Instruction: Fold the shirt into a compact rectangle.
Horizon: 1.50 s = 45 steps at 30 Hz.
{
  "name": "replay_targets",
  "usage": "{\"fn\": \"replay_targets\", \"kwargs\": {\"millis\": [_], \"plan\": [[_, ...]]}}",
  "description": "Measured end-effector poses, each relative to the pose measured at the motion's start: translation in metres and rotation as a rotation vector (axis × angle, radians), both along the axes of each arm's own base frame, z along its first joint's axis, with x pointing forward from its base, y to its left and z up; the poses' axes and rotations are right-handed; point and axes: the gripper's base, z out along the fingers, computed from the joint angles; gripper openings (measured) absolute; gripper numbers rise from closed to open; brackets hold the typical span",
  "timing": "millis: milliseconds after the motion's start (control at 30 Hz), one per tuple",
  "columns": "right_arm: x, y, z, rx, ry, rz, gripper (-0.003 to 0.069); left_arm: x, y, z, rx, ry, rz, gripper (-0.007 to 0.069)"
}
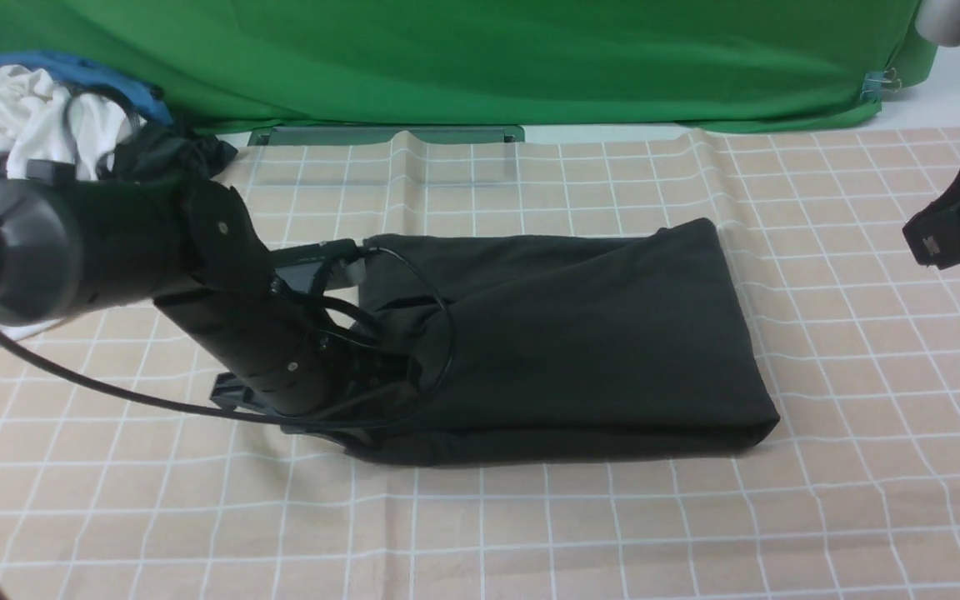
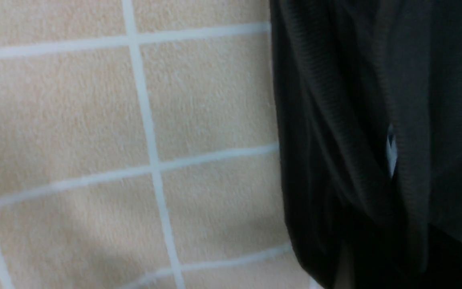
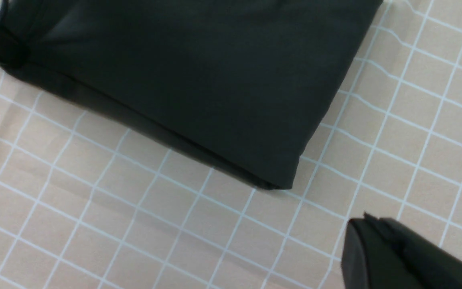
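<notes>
The black shirt [image 1: 580, 333] lies folded into a long rectangle on the checked cloth; its smooth folded corner [image 3: 199, 72] shows in the right wrist view. My left gripper [image 1: 367, 362] is down at the shirt's left end, where the fabric puckers toward it, and it looks shut on that bunched edge. In the left wrist view the gathered black shirt [image 2: 355, 120] shows a sliver of white label [image 2: 391, 152], and the gripper's fingers [image 2: 447, 261] are dark against the cloth. My right gripper [image 1: 930, 242] hovers off the shirt's right side, shut and empty, fingertips together [image 3: 365, 224].
A pile of white garments [image 1: 13, 117] and a dark one [image 1: 172, 150] sits at the back left. A green backdrop [image 1: 488, 58] closes the far side. The beige checked cloth [image 1: 530, 533] covers the table. The left arm's cable [image 1: 113, 392] trails over it.
</notes>
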Motion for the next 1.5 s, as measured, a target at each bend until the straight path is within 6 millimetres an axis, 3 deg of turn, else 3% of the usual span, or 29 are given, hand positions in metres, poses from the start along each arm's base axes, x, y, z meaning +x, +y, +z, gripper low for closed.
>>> {"fn": "replay_targets", "kwargs": {"millis": [33,200,433,533,700,800,900,1033,1100,1133,1167,1200,1300,1333,1500], "plan": [[0.000,0.000,0.000,-0.001,0.000,0.000,0.0036,-0.007,0.002,0.014,-0.005,0.001,-0.002,0.0052],[0.001,0.000,0.000,0.000,-0.007,-0.001,0.0036,-0.032,0.010,0.038,-0.020,-0.030,0.013,0.0052],[0.001,0.000,0.001,0.003,-0.014,-0.001,0.0042,-0.058,0.024,0.024,0.078,0.026,-0.026,0.0063],[0.001,0.000,0.001,0.002,-0.013,-0.001,0.0043,-0.059,0.029,0.021,0.132,0.020,-0.038,0.0127],[-0.003,-0.001,0.002,-0.013,-0.007,0.018,0.0043,-0.058,0.032,0.025,0.175,0.019,-0.068,0.0305],[-0.014,-0.005,0.010,-0.005,-0.044,0.022,0.0043,-0.058,0.034,0.037,0.193,0.002,-0.064,0.0325],[-0.036,-0.013,0.028,0.019,-0.144,0.018,0.0043,-0.064,0.039,0.058,0.193,-0.086,-0.054,0.0267],[-0.084,-0.032,0.066,0.080,-0.416,0.003,0.0043,-0.089,0.049,0.107,0.137,-0.298,-0.026,0.0078],[-0.098,-0.037,0.075,0.107,-0.510,-0.002,0.0043,-0.100,0.052,0.122,0.102,-0.379,-0.011,0.0044],[-0.126,-0.047,0.085,0.157,-0.666,-0.009,0.0043,-0.118,0.058,0.143,0.043,-0.503,0.013,0.0022],[-0.139,-0.051,0.087,0.179,-0.735,-0.012,0.0045,-0.131,0.062,0.155,0.006,-0.580,0.027,0.0017],[-0.158,-0.058,0.085,0.204,-0.828,-0.017,0.0045,-0.148,0.067,0.166,-0.034,-0.671,0.042,0.0017],[-0.191,-0.070,0.077,0.263,-1.036,-0.027,0.0045,-0.180,0.078,0.175,-0.094,-0.803,0.065,0.0019],[-0.206,-0.075,0.064,0.283,-1.120,-0.031,0.0045,-0.199,0.085,0.177,-0.127,-0.884,0.079,0.0018],[-0.234,-0.084,0.022,0.363,-1.375,-0.038,0.0045,-0.244,0.103,0.163,-0.189,-1.106,0.113,0.0018]]}}
